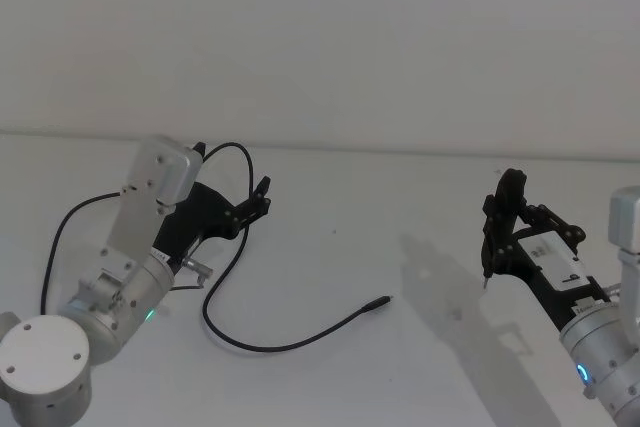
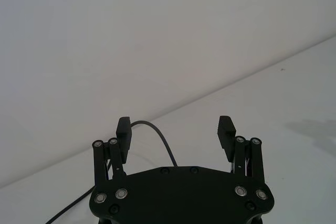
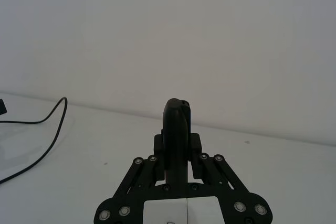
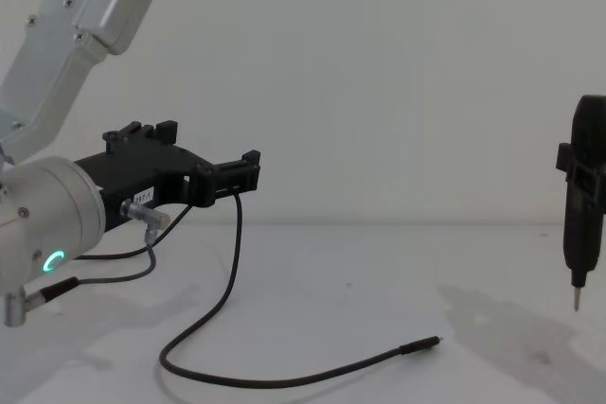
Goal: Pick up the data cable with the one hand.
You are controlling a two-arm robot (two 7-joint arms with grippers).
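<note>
Though not yet gripped: data cable (image 4: pixel 233 262) slack on table (image 1: pixel 330 247), plug (image 1: pixel 381 302) pointing right, upper loop arching beside left gripper (image 2: pixel 175 129). Jaws spread wide, contact with cable unclear. Well apart, right gripper (image 3: pixel 178 145) clamped on pen-like tool (image 4: pixel 582 196), pin tip down.

Left pincer (image 4: pixel 244 173) label (image 4: pixel 141 197): seemingly illegible
</note>
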